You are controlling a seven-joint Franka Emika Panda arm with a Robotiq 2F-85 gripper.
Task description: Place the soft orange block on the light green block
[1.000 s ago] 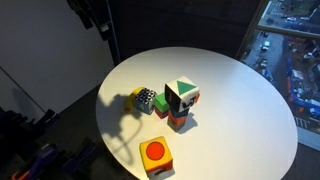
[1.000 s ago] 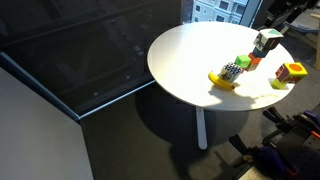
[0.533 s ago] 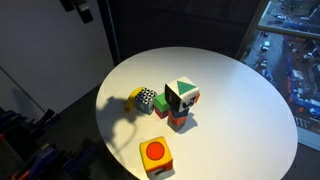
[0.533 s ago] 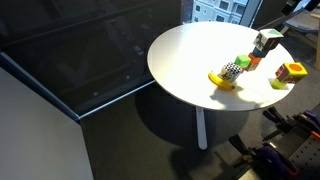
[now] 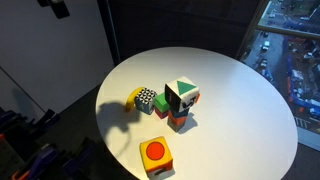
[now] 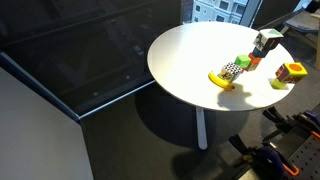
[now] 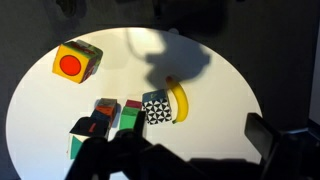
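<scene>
The soft orange block (image 5: 155, 155) with a red circle on its face lies alone on the round white table (image 5: 240, 100). It also shows in an exterior view (image 6: 291, 72) and in the wrist view (image 7: 77, 62). The light green block (image 5: 161, 106) sits in the cluster at mid-table, beside a stacked patterned cube. It shows in an exterior view (image 6: 243, 62) and in the wrist view (image 7: 130, 118). My gripper (image 7: 180, 150) is open and empty, high above the table. Only part of the arm (image 5: 57, 7) shows at a frame corner.
A banana (image 5: 133, 97) lies against a black-and-white checkered cube (image 5: 146, 99). A white, green and black cube (image 5: 182, 97) stands on a reddish block (image 5: 178, 122). The arm's shadow falls on the table edge near the banana. A window is behind the table.
The arm has moved up and away toward the frame corner in the exterior view, and its shadow on the table has shrunk. The blocks have not moved.
</scene>
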